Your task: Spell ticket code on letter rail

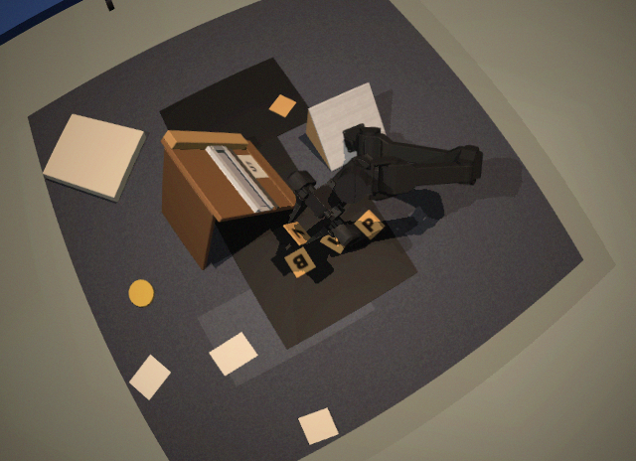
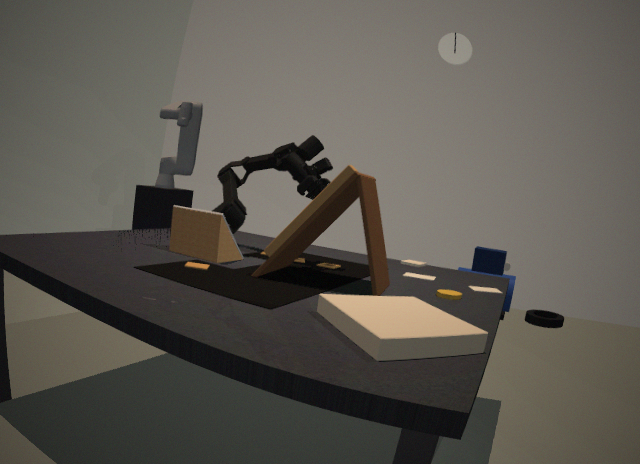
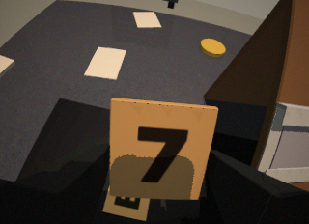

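While the gripper (image 1: 319, 229) (image 3: 160, 154) clasps the 7 tile (image 1: 296, 232) (image 3: 161, 147) upright, the pale rail (image 1: 239, 178) (image 3: 268, 149) lies to the tile's side, slanting along the leaning board (image 1: 192, 171) (image 2: 310, 219) (image 3: 296, 55); beyond spread the dark counter (image 1: 462, 250) (image 2: 180, 314) (image 3: 53, 55) and the grey floor.

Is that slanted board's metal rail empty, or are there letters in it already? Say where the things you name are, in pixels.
Empty: in the top view, the rail (image 1: 238, 179) shows no tile along its channel; the 7 tile (image 1: 295, 232) (image 3: 164, 147) is in the gripper (image 3: 160, 154).
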Tool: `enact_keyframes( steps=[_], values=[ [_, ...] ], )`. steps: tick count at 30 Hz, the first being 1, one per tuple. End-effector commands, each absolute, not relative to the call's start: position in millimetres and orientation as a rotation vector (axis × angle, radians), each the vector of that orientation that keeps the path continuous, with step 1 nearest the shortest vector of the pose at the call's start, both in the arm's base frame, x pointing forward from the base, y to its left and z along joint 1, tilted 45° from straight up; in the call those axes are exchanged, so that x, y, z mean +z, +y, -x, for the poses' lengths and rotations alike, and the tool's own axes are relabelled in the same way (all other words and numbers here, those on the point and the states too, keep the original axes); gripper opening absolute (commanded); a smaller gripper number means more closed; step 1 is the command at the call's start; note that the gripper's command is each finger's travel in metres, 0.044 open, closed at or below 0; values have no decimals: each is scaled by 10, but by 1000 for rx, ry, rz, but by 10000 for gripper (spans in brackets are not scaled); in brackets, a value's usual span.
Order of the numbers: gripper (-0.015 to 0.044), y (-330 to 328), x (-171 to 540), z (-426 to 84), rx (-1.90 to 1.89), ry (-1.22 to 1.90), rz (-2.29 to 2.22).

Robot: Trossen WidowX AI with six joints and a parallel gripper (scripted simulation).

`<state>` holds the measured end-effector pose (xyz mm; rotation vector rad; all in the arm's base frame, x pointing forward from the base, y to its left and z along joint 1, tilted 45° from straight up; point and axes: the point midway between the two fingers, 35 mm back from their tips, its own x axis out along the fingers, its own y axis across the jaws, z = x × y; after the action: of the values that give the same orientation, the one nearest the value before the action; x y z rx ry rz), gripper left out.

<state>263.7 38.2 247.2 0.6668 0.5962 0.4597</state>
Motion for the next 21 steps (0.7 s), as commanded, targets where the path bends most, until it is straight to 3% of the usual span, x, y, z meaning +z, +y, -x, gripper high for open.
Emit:
enact_keyframes(
  steps=[1,21],
  values=[
    [0,464,2399,-2740,455,600,-675],
    [0,548,2365,-2819,457,594,-679]
  ],
)
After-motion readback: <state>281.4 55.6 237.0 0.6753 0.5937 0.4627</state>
